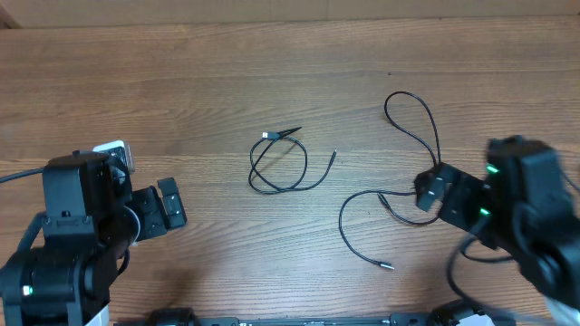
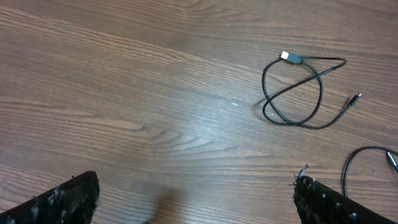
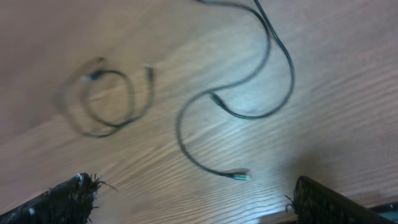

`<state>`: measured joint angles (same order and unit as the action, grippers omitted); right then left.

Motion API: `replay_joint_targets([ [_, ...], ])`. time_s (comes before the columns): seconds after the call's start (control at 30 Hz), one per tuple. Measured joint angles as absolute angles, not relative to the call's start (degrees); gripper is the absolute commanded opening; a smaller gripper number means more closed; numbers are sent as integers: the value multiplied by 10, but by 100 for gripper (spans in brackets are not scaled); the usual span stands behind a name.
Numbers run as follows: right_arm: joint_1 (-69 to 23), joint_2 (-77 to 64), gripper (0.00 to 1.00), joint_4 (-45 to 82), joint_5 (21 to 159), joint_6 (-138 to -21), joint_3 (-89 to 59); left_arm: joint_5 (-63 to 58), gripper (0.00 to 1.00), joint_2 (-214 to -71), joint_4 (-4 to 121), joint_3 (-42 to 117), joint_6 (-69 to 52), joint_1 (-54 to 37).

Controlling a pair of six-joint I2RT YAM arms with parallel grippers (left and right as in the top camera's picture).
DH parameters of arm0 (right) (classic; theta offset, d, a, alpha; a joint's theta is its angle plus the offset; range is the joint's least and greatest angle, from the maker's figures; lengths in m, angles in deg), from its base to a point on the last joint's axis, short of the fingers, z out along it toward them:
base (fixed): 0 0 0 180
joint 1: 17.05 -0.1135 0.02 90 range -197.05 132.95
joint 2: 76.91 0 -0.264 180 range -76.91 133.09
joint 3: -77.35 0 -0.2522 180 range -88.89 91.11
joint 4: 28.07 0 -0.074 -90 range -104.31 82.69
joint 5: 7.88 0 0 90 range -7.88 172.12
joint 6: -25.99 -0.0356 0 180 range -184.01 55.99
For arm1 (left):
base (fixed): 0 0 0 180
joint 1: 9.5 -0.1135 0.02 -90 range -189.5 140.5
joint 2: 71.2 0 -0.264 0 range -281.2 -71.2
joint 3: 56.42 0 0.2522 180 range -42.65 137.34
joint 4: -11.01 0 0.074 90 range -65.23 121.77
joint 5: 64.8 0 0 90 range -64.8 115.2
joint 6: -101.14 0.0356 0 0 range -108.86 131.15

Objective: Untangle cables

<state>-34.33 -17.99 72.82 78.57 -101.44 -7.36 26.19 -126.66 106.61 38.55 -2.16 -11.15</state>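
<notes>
Along the near edge of the wooden table [image 1: 272, 54], the left gripper [image 1: 161, 206] and right gripper [image 1: 435, 192] hover with jaws spread wide, gripping nothing. A long cable [image 1: 343, 220] snakes from the near edge past the right gripper toward the far right. Mid-table, well apart from it, lies a coiled cable [image 2: 287, 56] in a loose loop.

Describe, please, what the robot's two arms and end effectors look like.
The black, blocky left arm carries a white part and a small green light; the black right arm shows two green lights. Black arm cables trail from both. The left end effector and right end effector have black fingers with rough, fuzzy edges.
</notes>
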Motion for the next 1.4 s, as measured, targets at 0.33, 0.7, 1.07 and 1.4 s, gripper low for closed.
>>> replay_joint_targets([
  [0.33,-325,-79,100,519,642,-1028,-202,262,100,-1274,1066,386,-22,-111],
  [0.7,-191,106,99,448,660,-966,-207,262,99,-1279,1066,386,-22,-111],
  [1.07,-140,184,73,401,782,-809,-208,262,99,-1279,1066,386,-22,-111],
  [1.4,-136,270,57,367,787,-791,-208,262,100,-1279,1066,386,-22,-111],
])
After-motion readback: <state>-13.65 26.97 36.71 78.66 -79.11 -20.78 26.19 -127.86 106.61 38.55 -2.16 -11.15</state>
